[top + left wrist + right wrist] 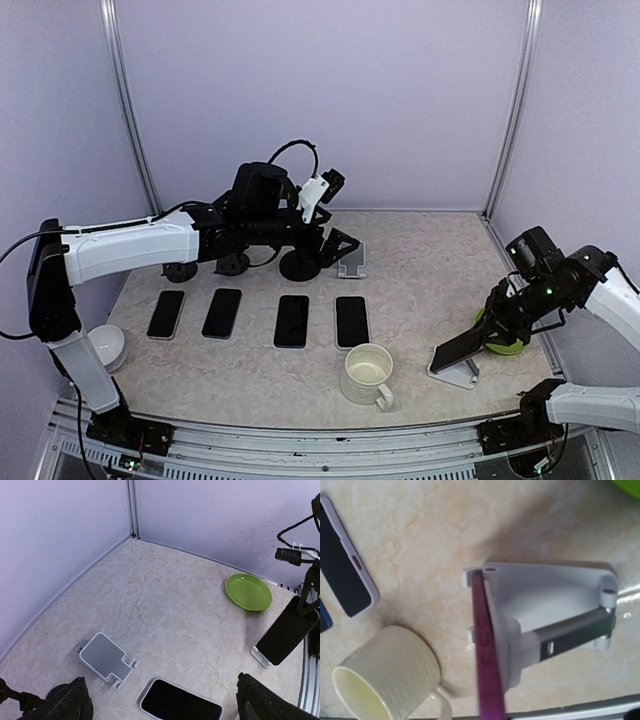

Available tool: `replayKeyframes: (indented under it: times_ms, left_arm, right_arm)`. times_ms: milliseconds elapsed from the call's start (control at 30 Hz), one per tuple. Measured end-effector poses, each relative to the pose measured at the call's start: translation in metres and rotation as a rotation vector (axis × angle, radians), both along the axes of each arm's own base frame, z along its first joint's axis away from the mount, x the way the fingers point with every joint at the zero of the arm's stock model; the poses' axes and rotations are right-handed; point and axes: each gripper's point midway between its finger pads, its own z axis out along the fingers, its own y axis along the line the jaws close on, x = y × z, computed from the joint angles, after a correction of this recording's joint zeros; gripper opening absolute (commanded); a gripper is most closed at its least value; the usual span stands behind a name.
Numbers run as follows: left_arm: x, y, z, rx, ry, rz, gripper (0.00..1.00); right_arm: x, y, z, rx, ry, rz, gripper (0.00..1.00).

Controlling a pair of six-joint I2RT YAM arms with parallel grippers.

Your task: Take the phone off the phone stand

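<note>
A dark phone (462, 347) in a magenta case leans on a white phone stand (455, 372) at the front right. My right gripper (497, 322) sits at the phone's upper end, its fingers closing across that edge. In the right wrist view the phone's (487, 655) magenta edge runs down to the bottom of the frame against the stand (545, 595); my own fingers are out of that frame. The left wrist view shows the same phone (286, 636) tilted on its stand. My left gripper (335, 245) hangs open and empty at the back middle, its fingertips (65, 705) wide apart.
An empty grey stand (352, 260) lies flat under the left gripper. Several dark phones (292, 320) lie in a row mid-table. A cream mug (368, 373) stands left of the white stand. A green plate (503, 335) sits behind the right gripper. A white bowl (108, 347) is at the left edge.
</note>
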Motion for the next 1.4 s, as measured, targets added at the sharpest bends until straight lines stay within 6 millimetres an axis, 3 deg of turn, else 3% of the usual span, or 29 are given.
replayKeyframes:
  times_ms: [167, 433, 633, 867, 1067, 1267, 1400]
  left_arm:
    - [0.005, 0.004, 0.0, 0.002, -0.004, 0.012, 0.99]
    - [0.013, 0.01, 0.0, 0.003, -0.004, 0.031, 0.99]
    - [0.013, 0.01, 0.0, -0.001, 0.0, 0.024, 0.99]
    - [-0.001, 0.001, 0.012, -0.031, 0.022, -0.07, 0.99]
    - [-0.018, -0.008, 0.033, -0.069, 0.039, -0.175, 0.99]
    - [-0.042, -0.013, 0.036, -0.062, 0.101, -0.291, 0.95]
    - [-0.06, -0.02, 0.031, -0.052, 0.16, -0.384, 0.91]
  right_arm:
    - [0.002, 0.002, -0.003, 0.0, 0.02, -0.004, 0.0]
    - [0.01, 0.006, 0.011, 0.011, 0.018, -0.012, 0.0]
    - [0.025, 0.015, 0.046, 0.029, -0.049, 0.039, 0.0]
    - [0.064, 0.044, 0.102, 0.028, -0.228, 0.312, 0.0]
    - [0.09, 0.065, 0.127, -0.005, -0.347, 0.564, 0.0]
    - [0.093, 0.089, 0.153, 0.025, -0.482, 0.789, 0.0]
    - [0.074, 0.122, 0.169, 0.062, -0.588, 0.976, 0.0]
